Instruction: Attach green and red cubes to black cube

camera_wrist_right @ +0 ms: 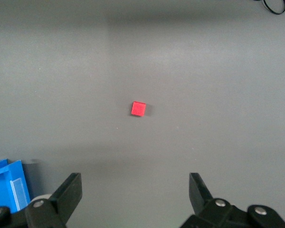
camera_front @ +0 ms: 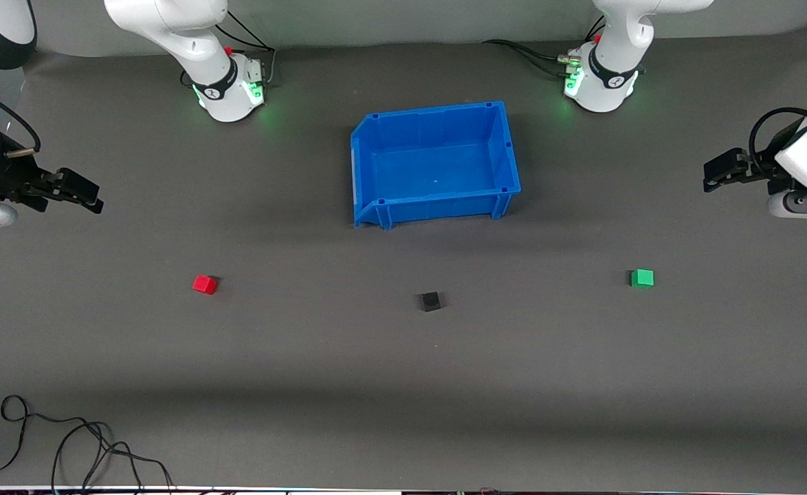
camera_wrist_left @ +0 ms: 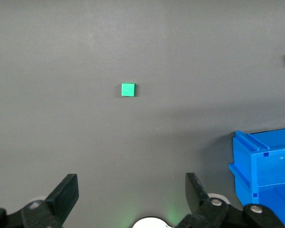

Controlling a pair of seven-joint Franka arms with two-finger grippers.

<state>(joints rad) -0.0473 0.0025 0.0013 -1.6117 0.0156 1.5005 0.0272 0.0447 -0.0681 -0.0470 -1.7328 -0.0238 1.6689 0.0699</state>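
Robotics lab, bench setup. Two white arm bases (camera_front: pixel 228 86) (camera_front: pixel 603 79) bolted at 12 o'clock edge of surface (camera_front: pixel 307 357), green status lights glowing, cables plugged in. Surface covered in plain dark grey mat. Blue plastic parts bin (camera_front: pixel 434 163) at centre. Loose black cable (camera_front: pixel 67 440) coiled at 7 o'clock corner. Wrist cameras look down past the black fingers of each hand.

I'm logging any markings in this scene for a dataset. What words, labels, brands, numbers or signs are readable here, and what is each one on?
No text can be read in any view.
Round logo marks on the bands of both arm bases: too small to read.
black cube: a faint round mark, no lettering.
red cube, green cube, blue bin: plain, no label.
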